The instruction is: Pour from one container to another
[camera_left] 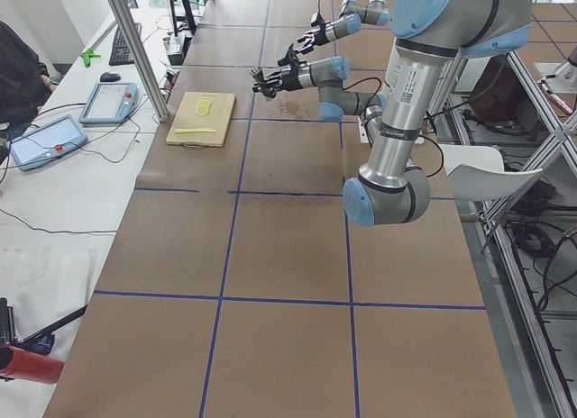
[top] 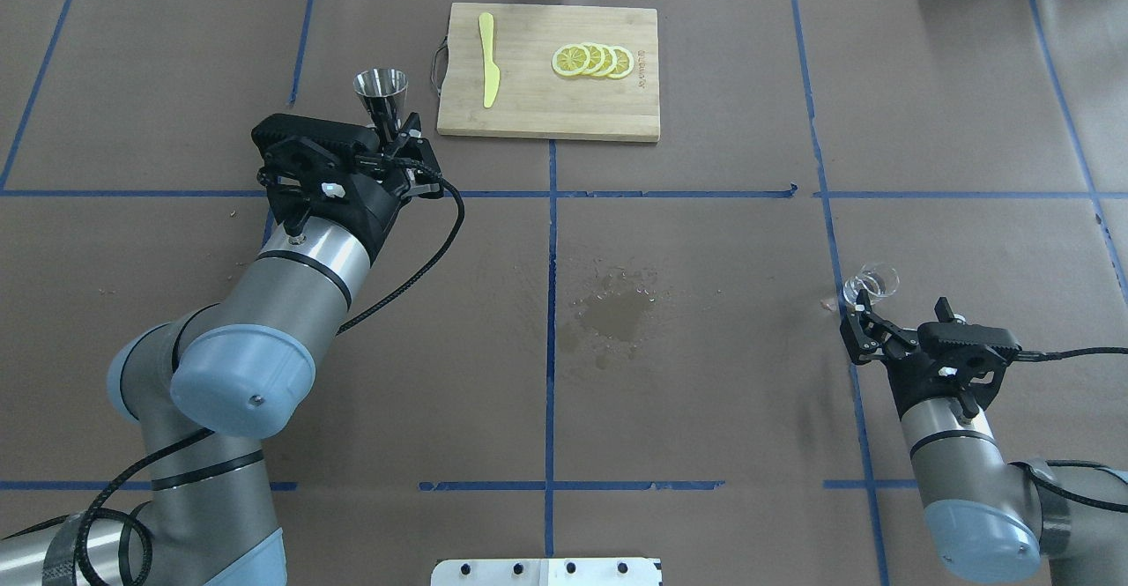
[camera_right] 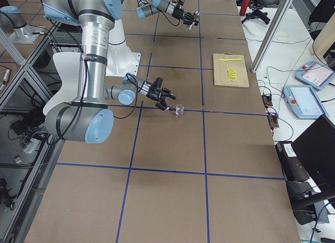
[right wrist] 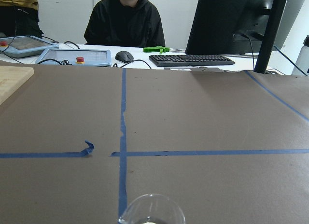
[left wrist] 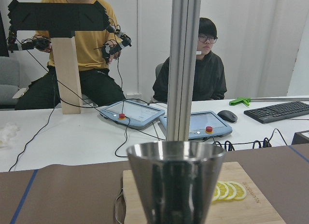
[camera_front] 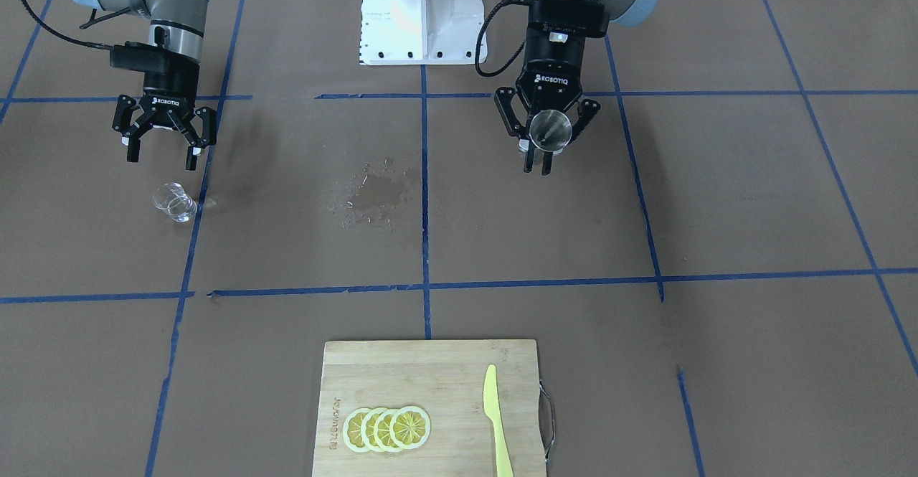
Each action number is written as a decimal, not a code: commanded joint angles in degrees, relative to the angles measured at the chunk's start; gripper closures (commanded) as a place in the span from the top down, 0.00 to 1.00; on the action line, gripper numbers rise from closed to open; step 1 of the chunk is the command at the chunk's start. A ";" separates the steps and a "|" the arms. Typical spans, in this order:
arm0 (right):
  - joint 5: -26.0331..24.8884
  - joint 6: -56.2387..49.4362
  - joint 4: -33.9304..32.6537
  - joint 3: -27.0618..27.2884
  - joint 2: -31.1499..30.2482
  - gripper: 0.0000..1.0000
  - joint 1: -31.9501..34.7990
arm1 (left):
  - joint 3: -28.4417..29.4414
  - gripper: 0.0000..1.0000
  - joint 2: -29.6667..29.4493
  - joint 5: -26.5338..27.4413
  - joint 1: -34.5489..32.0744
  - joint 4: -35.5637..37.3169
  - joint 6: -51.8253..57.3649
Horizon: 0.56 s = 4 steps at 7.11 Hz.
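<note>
The brown-paper-covered table [top: 723, 445], crossed by blue tape lines, filled most of what I could see. The left arm [top: 300, 269] reached out toward the far side, its left gripper [camera_front: 539, 160] clenched on a shiny conical metal cup [camera_front: 551, 131], held upright above the paper. The right arm [top: 947, 445] stood well apart at the other end, and its right gripper [camera_front: 161, 156] hung with the jaws spread wide and nothing between them.

A rectangular bamboo cutting board [top: 546, 106] with a metal handle lay at the far edge, just beyond the metal cup. A dark wet patch [top: 617, 313] stained the paper near the table's centre, between the two arms.

A small clear glass [camera_front: 174, 202] stood on the paper just in front of the right gripper. The front-facing view showed a gap between it and the fingertips, while from overhead the two seemed to overlap. Only the left wrist view looked straight at the cup's wall, with a person in a yellow top [left wrist: 82, 50] and a person in a dark top [left wrist: 205, 77] seated behind. I could not tell whether either vessel held liquid.

A yellow plastic knife [top: 487, 70] and a row of overlapping lemon slices [top: 592, 60] lay on the board.
</note>
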 commanded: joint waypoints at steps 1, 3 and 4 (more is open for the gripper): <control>-1.28 -0.19 -0.09 -3.46 2.70 1.00 -0.26 | 0.17 0.00 0.01 0.00 0.02 0.00 -0.16; -1.89 -0.02 0.08 -7.33 5.27 1.00 -0.08 | 0.17 0.00 0.09 0.00 0.11 0.00 -0.16; -3.03 0.07 2.00 -9.08 5.27 1.00 -0.08 | 0.17 0.00 0.09 0.00 0.11 0.00 -0.25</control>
